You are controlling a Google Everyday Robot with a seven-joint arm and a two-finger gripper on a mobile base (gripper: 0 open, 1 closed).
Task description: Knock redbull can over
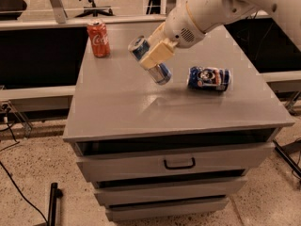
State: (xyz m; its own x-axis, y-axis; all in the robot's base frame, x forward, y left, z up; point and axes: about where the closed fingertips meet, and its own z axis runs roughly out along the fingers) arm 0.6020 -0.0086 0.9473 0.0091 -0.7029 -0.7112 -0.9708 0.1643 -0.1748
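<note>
The redbull can (143,54), slim, blue and silver, is tilted hard to the left on top of the grey cabinet (122,107), its silver top pointing up-left and its base near the cabinet's middle. My gripper (157,55) reaches down from the upper right and is shut on the can's middle, its cream fingers (156,53) wrapped across it. The can's base looks raised or barely touching the surface; I cannot tell which.
A red Coca-Cola can (99,39) stands upright at the back left. A shorter dark-blue can (209,78) lies on its side to the right of the gripper. The cabinet has drawers below. Desks and office chairs stand behind.
</note>
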